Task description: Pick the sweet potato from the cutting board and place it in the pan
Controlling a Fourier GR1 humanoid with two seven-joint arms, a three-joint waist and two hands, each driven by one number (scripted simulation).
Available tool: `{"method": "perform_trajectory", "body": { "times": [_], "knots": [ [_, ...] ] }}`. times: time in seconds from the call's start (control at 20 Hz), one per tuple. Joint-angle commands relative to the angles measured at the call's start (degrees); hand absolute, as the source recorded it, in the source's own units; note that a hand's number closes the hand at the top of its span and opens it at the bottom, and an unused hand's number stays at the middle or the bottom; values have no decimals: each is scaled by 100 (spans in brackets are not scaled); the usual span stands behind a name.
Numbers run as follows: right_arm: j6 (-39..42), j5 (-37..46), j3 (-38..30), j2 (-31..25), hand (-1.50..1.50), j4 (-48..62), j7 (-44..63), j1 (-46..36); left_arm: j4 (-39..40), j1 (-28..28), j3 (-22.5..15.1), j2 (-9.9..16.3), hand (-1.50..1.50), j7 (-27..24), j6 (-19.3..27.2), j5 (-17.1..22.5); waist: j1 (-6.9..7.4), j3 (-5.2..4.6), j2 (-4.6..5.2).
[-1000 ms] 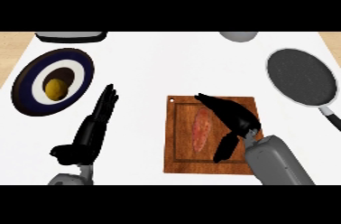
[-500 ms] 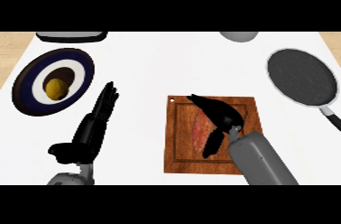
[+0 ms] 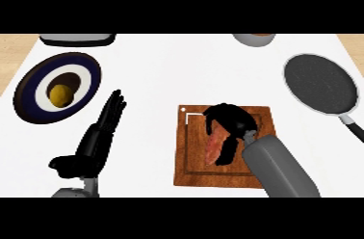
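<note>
The white counter carries everything here. On its right side lies the dark grey pan, its handle running toward the lower right edge, with nothing in it. Near the middle, toward the lower edge, is the wooden cutting board. At the left sits a dark blue plate with a white ring, and a yellow round fruit rests at its centre. At the upper edge a dark tray-like item and a grey bowl are only partly in view.

The right robot hand is over the board, its fingers curled down onto the sweet potato, which lies lengthwise on the board, partly hidden beneath the fingers; whether the grasp has closed round it cannot be told. The left robot hand rests on the counter left of the board, fingers straight and pointing away, holding nothing.
</note>
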Motion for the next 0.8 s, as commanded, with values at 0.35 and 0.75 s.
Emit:
{"method": "perform_trajectory", "body": {
  "times": [0.35, 0.75],
  "knots": [
    [-1077, 591, -216, 167, 150, -251, -256, 408, 113, -205, 178, -30, 0, 87, -160, -35, -30, 32, 76],
    [-1309, 1088, -728, 3, 150, -1805, 1765, 632, 143, 207, 202, -29, 0, -315, -236, 22, -113, 25, 43]
  ]
}}
